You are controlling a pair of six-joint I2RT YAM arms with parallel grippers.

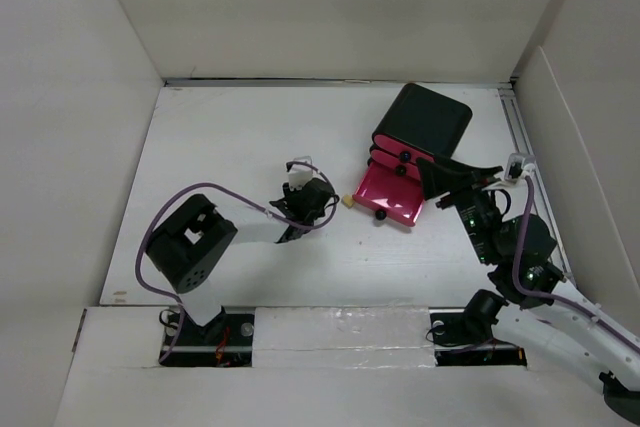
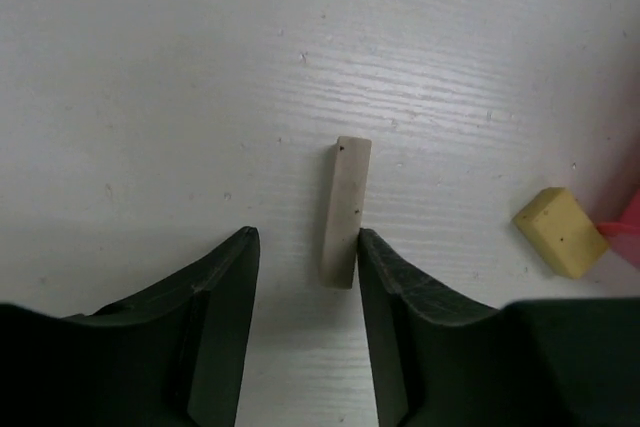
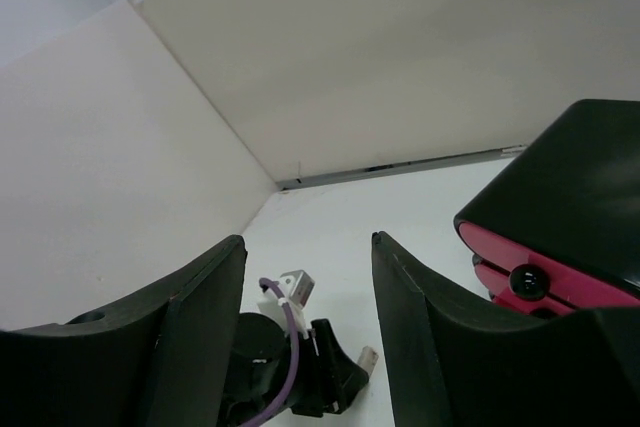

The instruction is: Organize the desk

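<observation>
1. counter (image 1: 220,147): white and flat, it fills the walled enclosure. both arms reach over it from the near edge.
2. left tool (image 2: 305,247): spread, pointing down at the counter near its middle. a pale flat stick (image 2: 347,209) lies on the counter between the fingers. its near end is just beside the finger (image 2: 385,287) on the right of the wrist view; contact not clear. the other finger is well clear of it, so no pinch.
3. a yellowish block (image 2: 560,232) lies on the counter right of the stick, just beside a pink drawer corner.
4. the black cabinet (image 1: 425,117) sits on the counter, right of centre, toward the back. its lowest pink drawer (image 1: 390,195) is pulled out.
5. right tool (image 3: 308,247): spread, nothing between the fingers, at the cabinet's front right beside the open drawer.
</observation>
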